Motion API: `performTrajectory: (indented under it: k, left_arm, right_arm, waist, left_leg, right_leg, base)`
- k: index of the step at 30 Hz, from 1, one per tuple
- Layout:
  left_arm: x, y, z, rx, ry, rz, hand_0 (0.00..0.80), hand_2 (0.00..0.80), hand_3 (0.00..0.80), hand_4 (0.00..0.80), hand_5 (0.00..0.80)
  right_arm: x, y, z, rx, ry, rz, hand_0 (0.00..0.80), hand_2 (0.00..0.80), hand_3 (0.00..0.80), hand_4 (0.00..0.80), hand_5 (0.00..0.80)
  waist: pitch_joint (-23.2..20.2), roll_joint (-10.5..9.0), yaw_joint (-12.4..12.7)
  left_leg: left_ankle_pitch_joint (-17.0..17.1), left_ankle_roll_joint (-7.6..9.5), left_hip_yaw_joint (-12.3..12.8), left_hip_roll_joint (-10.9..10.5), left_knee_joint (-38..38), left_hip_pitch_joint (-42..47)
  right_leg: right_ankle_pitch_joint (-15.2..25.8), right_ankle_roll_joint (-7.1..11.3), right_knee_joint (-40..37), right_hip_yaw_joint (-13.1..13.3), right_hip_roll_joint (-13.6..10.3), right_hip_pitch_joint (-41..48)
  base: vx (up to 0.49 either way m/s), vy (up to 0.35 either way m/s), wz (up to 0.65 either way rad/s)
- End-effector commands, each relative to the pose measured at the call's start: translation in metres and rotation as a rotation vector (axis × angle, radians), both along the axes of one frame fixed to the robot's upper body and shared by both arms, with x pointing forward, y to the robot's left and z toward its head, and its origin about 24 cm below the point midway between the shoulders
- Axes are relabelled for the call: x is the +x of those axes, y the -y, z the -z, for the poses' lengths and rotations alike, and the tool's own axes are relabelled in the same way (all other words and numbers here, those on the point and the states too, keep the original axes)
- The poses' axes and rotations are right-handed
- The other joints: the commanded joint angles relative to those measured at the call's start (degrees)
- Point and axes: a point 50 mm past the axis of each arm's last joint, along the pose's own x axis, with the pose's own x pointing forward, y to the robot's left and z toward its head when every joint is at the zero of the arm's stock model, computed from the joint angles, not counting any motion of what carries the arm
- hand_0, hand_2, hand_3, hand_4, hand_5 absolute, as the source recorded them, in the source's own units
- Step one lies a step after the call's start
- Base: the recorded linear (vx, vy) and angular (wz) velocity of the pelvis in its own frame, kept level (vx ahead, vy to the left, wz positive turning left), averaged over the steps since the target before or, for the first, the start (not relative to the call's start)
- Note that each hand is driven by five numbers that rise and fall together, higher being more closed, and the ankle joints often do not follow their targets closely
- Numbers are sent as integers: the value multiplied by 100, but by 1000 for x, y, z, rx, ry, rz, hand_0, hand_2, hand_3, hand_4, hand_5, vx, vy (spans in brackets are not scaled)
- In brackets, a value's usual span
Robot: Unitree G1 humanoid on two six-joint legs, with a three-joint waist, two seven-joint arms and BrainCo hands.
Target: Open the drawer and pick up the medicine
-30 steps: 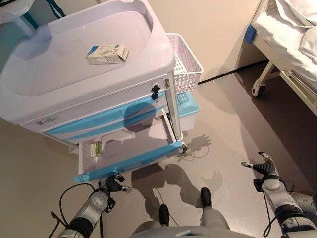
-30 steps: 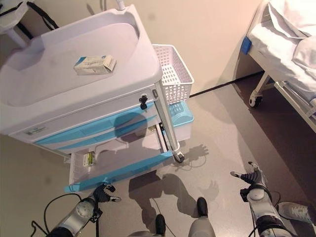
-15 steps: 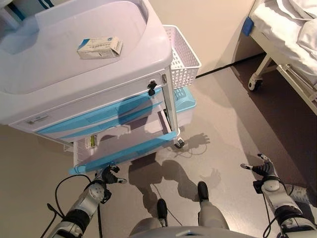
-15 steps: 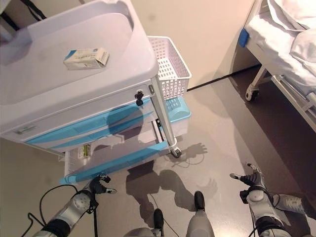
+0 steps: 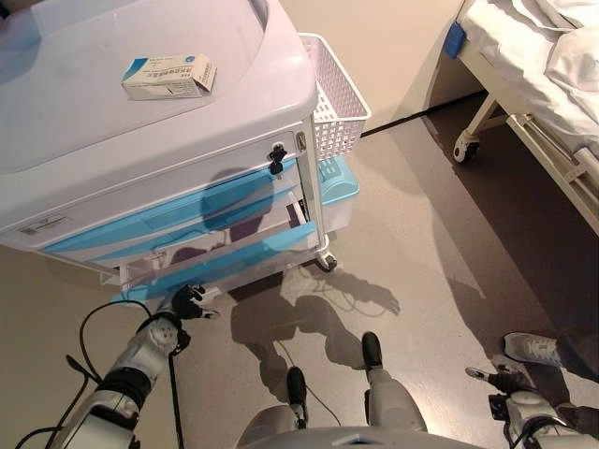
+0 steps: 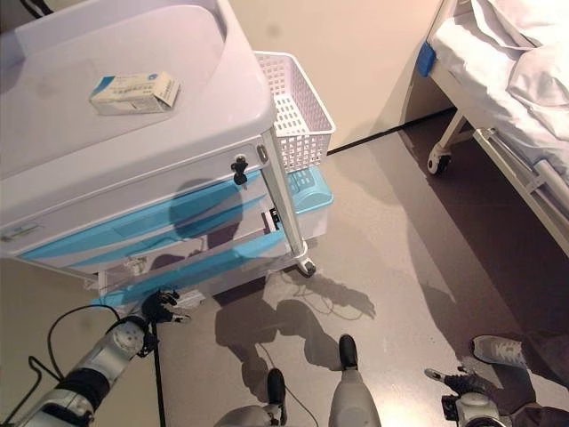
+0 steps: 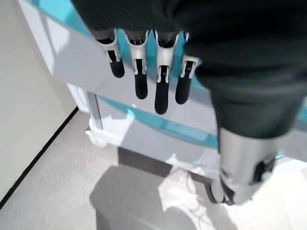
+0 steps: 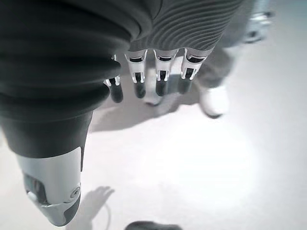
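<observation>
Cardboard is what the task's thing looks to be made of: a small white-and-blue medicine box (image 5: 168, 77) lying flat on the pale lilac moulded top of the medical cart (image 5: 56, 140), in the upper left of the head views. Judged so, it should be light and fairly stiff, easily dented if squeezed hard, with smooth faces that could slip; the long sides look like the safest place to pinch it. A blue-fronted lower drawer (image 5: 225, 262) sits low on the cart, toward the lower left of the frame, pulled out only slightly as far as can be told. No medicine can be made out inside it. The left hand (image 5: 187, 302) is just before that drawer's left end, its fingers (image 7: 160, 98) straight and apart, holding nothing; whether they touch the front cannot be told. The right hand (image 5: 499, 382) hangs low at the lower right of the frame over the grey floor, fingers (image 8: 140, 87) loosely extended and empty. Only the head views show the box, a white mesh basket (image 5: 332, 98) on the cart's side and a hospital bed (image 5: 543, 75) at upper right; the left wrist view alone shows the drawer front close up, and the right wrist view a person's white shoe (image 8: 213, 100).
</observation>
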Motion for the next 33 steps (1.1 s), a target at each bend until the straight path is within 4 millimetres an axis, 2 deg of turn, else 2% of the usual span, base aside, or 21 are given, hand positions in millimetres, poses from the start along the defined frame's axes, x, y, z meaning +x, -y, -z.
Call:
performTrajectory:
  k: [1, 9, 16, 22, 24, 25, 27, 28, 31, 33]
  left_arm:
    - [22, -30, -40, 52, 150, -92, 0, 0, 0, 0, 0]
    - [33, -31, -58, 79, 219, -75, 0, 0, 0, 0, 0]
    - [38, -41, -73, 132, 256, -88, 0, 0, 0, 0, 0]
    - [45, -54, -93, 196, 273, -82, 0, 0, 0, 0, 0]
    - [49, -58, -101, 215, 277, -84, 0, 0, 0, 0, 0]
    - [55, -61, -112, 240, 289, -76, 0, 0, 0, 0, 0]
    - [55, -61, -112, 241, 289, -75, 0, 0, 0, 0, 0]
    - [59, -64, -122, 254, 309, -82, 0, 0, 0, 0, 0]
    - [61, -73, -134, 266, 332, -118, 0, 0, 0, 0, 0]
    - [61, -75, -135, 270, 332, -125, 0, 0, 0, 0, 0]
  right_arm:
    - [-7, 7, -2, 6, -28, 37, 0, 0, 0, 0, 0]
    - [-21, 8, 2, 25, -91, 50, 0, 0, 0, 0, 0]
    - [-36, 8, 6, 45, -159, 54, 0, 0, 0, 0, 0]
    - [-40, 11, 5, 48, -177, 47, 0, 0, 0, 0, 0]
    - [-37, 12, 3, 42, -170, 40, 0, 0, 0, 0, 0]
    - [-30, 13, 1, 35, -156, 27, 0, 0, 0, 0, 0]
    - [-30, 13, 1, 36, -155, 27, 0, 0, 0, 0, 0]
    - [-24, 13, 0, 31, -140, 19, 0, 0, 0, 0, 0]
    - [-20, 5, 4, 51, -133, 4, 0, 0, 0, 0, 0]
    - [-20, 4, 5, 56, -134, 1, 0, 0, 0, 0, 0]
  waist:
    - [-228, -101, -83]
    - [-263, -91, -92]
    - [-302, -118, -109]
    - [-311, -150, -136]
    - [-279, -179, -156]
    - [-204, -224, -190]
    - [-207, -229, -184]
    - [-113, -316, -211]
    - [14, -512, -242]
    - [20, -552, -239]
  left_leg:
    - [32, 85, -306, -292, 126, -420]
    - [15, 79, -313, -275, 110, -388]
    - [7, 69, -314, -253, 91, -339]
    - [12, 57, -295, -228, 80, -365]
    - [19, 54, -272, -214, 87, -396]
    - [23, 59, -252, -209, 138, -488]
    - [19, 59, -248, -210, 147, -501]
    - [13, 73, -201, -190, 264, -656]
    - [0, 93, -110, -153, 443, -906]
    - [-5, 96, -97, -157, 496, -980]
  right_leg:
    - [-248, 419, 185, -151, -183, 125]
    - [-256, 423, 158, -149, -185, 157]
    - [-264, 421, 138, -150, -177, 201]
    - [-241, 426, 125, -148, -159, 169]
    - [-215, 423, 128, -136, -144, 114]
    - [-170, 424, 144, -106, -127, 13]
    - [-168, 424, 145, -101, -127, 3]
    - [-105, 420, 170, -54, -117, -146]
    - [-6, 415, 222, 55, -96, -394]
    - [2, 409, 259, 87, -104, -463]
  base:
    - [0, 0, 0]
    - [0, 0, 0]
    - [0, 0, 0]
    - [-8, 1, 0]
    - [-69, 11, 0]
    - [-65, 12, -1]
    - [-75, 8, -5]
    - [-114, 4, -8]
    - [-122, 2, -9]
    - [-51, 4, -21]
